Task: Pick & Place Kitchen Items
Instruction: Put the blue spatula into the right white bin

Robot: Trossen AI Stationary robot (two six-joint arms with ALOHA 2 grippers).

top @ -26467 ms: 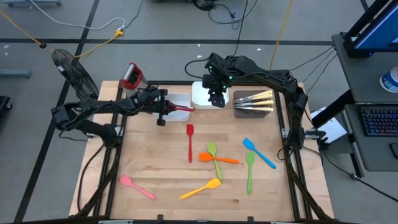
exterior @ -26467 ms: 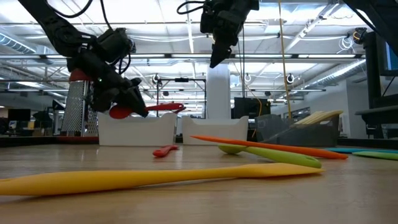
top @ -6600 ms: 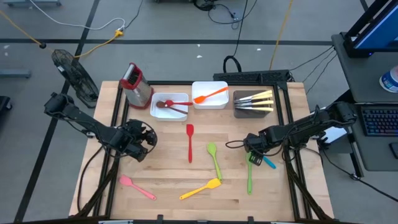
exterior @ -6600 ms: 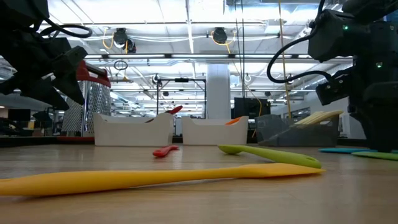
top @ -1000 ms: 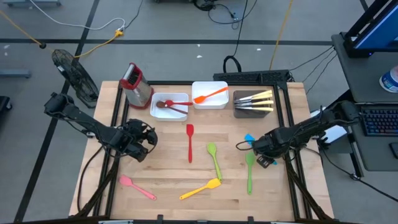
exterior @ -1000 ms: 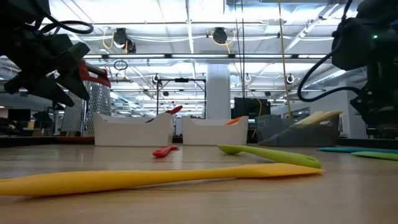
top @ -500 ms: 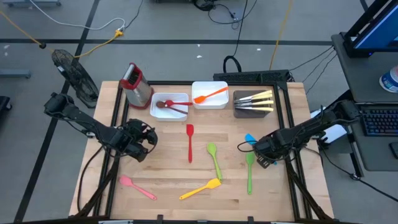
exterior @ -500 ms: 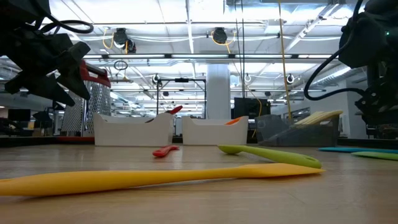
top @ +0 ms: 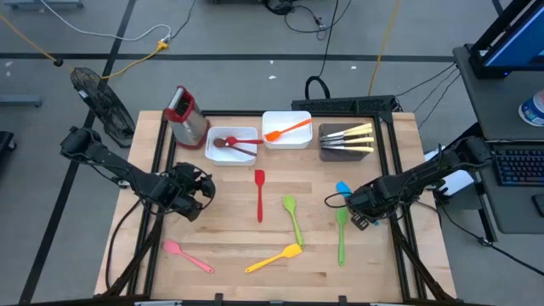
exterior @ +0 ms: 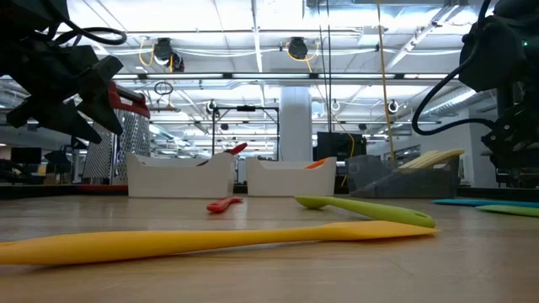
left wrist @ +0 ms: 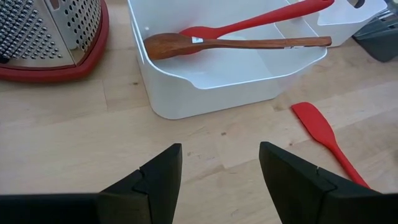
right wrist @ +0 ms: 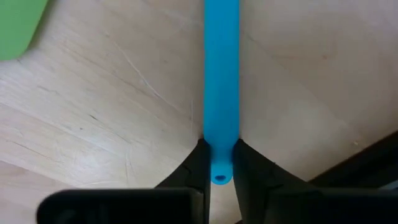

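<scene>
A blue spatula [top: 342, 188] lies on the table at the right, and my right gripper [right wrist: 219, 171] is shut on its handle. My left gripper [left wrist: 219, 174] stands open above bare wood at the table's left [top: 192, 192] and holds nothing. Loose on the table lie a red spatula [top: 259, 194], two green spoons [top: 292, 217] [top: 341, 234], a yellow spatula [top: 274, 257] and a pink one [top: 189, 255]. A brown spoon [left wrist: 236, 43] and a red spoon [left wrist: 249, 25] lie in a white tray [top: 232, 146]. An orange utensil [top: 286, 129] lies in the second white tray. My right gripper pinches the blue spatula's handle at its free end [right wrist: 220, 158], one finger [right wrist: 194, 167] on each side. The handle runs straight ahead along the fingers. It lies flat on the wood, and its holed tip [right wrist: 219, 179] sits between the fingers.
A red-topped metal grater [top: 183, 110] stands at the far left. A dark tray [top: 347, 141] with pale-handled knives sits at the far right. One green spoon's head [right wrist: 18, 28] lies close beside the blue handle. A black frame rail [top: 387, 161] runs along the right edge.
My right gripper has moved far toward the table's near right and down, and grips the blue spatula's handle. The spatula still lies on the table.
</scene>
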